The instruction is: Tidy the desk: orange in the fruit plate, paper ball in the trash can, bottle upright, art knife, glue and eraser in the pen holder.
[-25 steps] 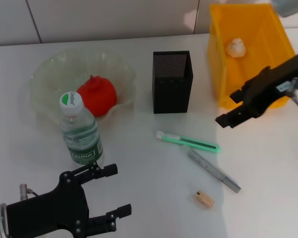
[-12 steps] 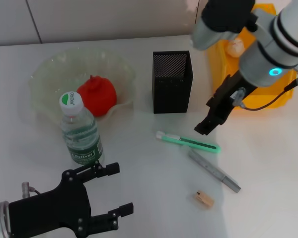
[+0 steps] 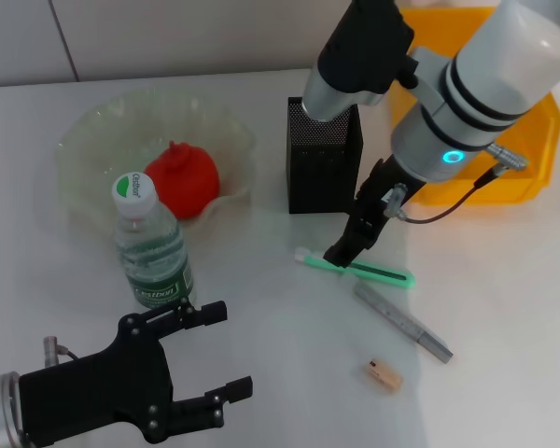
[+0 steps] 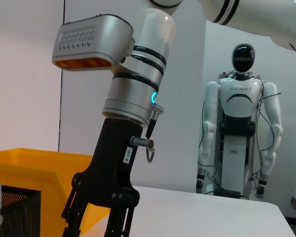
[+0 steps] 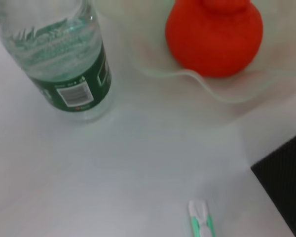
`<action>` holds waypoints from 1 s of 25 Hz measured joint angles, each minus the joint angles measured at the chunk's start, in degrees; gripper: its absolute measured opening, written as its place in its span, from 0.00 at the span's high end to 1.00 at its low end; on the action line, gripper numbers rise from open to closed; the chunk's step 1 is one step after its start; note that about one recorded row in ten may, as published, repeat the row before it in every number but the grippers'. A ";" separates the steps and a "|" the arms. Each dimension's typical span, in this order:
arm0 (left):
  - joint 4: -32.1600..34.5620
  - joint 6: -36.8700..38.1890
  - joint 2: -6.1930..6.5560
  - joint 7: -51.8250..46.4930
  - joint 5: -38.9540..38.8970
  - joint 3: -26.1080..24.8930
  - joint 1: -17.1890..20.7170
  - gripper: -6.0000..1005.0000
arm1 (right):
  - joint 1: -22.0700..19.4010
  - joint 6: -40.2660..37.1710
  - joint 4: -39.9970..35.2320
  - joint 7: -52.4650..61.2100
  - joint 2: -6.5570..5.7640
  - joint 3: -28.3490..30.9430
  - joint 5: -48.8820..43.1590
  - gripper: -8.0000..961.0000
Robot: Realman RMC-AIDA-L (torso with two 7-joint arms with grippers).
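The orange (image 3: 182,180) lies in the pale green fruit plate (image 3: 93,140). In front of the plate the bottle (image 3: 152,245) stands upright. The black mesh pen holder (image 3: 324,154) is mid-table. In front of it lie the green art knife (image 3: 373,271), the grey glue stick (image 3: 403,322) and the tan eraser (image 3: 384,375). My right gripper (image 3: 343,250) hangs open just over the knife's white end; the right wrist view shows that end (image 5: 201,219), the bottle (image 5: 69,64) and the orange (image 5: 214,37). My right arm covers part of the yellow trash can (image 3: 532,131); the paper ball is hidden. My left gripper (image 3: 219,355) is open near the front edge, below the bottle.
The left wrist view shows my right gripper (image 4: 96,224) with its fingers apart, with the yellow bin (image 4: 34,160) behind it. A white humanoid robot (image 4: 240,128) stands far off beyond the table. Bare tabletop lies between the bottle and the knife.
My right arm has swung from the trash can leftward and down to the white end of the art knife. The left gripper has barely shifted.
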 joint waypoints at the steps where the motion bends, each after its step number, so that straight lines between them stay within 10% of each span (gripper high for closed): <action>1: 0.00 -0.02 0.01 0.00 0.00 0.00 0.00 0.20 | 0.37 0.62 0.76 0.11 0.01 -0.34 0.16 0.28; 25: -0.01 -0.65 0.01 0.00 0.00 -0.01 0.42 0.20 | 3.62 8.72 9.46 2.80 0.12 -8.03 1.25 0.33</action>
